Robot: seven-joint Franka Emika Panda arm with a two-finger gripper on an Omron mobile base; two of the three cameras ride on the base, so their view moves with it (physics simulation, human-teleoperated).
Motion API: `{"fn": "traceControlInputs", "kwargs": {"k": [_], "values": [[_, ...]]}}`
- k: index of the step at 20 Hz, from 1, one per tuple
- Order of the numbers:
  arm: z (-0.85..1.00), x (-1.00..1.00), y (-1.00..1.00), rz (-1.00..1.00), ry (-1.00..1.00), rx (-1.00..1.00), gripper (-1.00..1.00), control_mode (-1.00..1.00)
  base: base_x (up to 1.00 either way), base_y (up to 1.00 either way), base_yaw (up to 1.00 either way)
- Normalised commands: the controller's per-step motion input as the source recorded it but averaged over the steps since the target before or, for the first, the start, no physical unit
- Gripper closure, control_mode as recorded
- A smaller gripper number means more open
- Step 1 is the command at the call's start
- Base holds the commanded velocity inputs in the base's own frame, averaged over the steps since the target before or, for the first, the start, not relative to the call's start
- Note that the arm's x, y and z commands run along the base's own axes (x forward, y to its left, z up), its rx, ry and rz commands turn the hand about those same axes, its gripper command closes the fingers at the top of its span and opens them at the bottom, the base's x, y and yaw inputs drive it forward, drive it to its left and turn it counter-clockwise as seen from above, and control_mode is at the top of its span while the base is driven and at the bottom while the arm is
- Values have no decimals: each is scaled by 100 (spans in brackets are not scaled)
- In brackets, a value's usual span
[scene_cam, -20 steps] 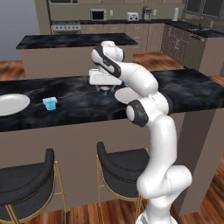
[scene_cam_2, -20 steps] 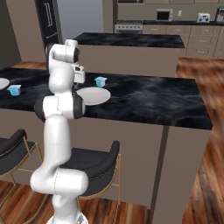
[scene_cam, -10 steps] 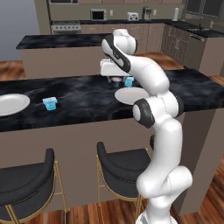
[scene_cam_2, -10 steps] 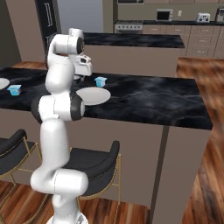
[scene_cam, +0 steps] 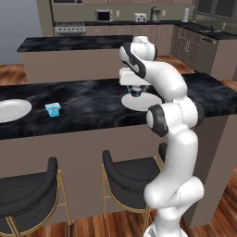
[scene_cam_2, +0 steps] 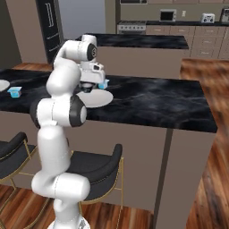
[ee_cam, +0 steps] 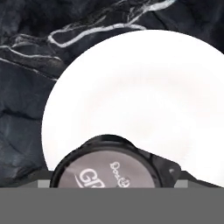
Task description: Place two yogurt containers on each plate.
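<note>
The gripper (scene_cam: 135, 90) hangs over the near plate (scene_cam: 147, 102) by the counter's (scene_cam: 88, 99) front edge, clamped on a dark yogurt cup (ee_cam: 106, 168) whose pale lid shows in the hand view, so the step in hand looks like delivering this cup. Next it must lower onto bare plate and let go. Farther off, a light blue cup (scene_cam_2: 103, 83) stands just behind this plate, another (scene_cam: 53, 109) sits mid-counter, and a second plate (scene_cam: 10, 110) lies at the left end.
</note>
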Motion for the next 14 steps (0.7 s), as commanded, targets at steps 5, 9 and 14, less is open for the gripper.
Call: {"fn": "traceControlInputs", "kwargs": {"k": [5,9,14], "values": [[-17,-13,-7,0,1,-1,100,-100,0,0,0],[-2,12,0,0,7,-10,100,-100,0,0,0],[0,25,4,0,10,-12,100,-100,0,0,0]]}}
